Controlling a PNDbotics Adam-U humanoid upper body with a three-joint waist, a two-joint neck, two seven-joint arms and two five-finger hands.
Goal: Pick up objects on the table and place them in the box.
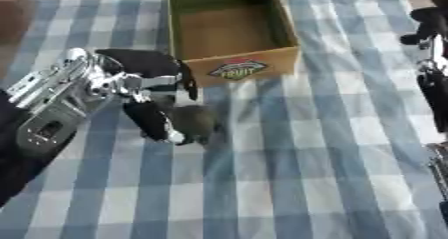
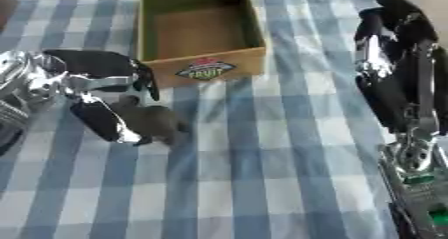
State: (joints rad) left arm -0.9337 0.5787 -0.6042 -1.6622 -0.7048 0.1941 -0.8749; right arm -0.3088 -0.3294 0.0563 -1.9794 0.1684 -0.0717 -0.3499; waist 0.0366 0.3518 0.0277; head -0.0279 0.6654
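A small dark grey, rounded object [image 1: 196, 123] lies on the checked cloth just in front of the cardboard box [image 1: 255, 67]. The box stands open at the top centre, with a fruit label on its front wall, and nothing shows inside it. My left hand [image 1: 140, 78] reaches in from the left. Its thumb [image 1: 155, 122] lies against the object's left side, and its fingers [image 1: 162, 63] spread above the object, apart from it. The hand is open. My right hand [image 2: 394, 58] rests open at the right edge, fingers up, away from both.
A blue and white checked cloth [image 1: 289, 173] covers the table. A brown thing [image 1: 10, 13] shows at the far left corner. The box's front wall stands close behind my left hand's fingers.
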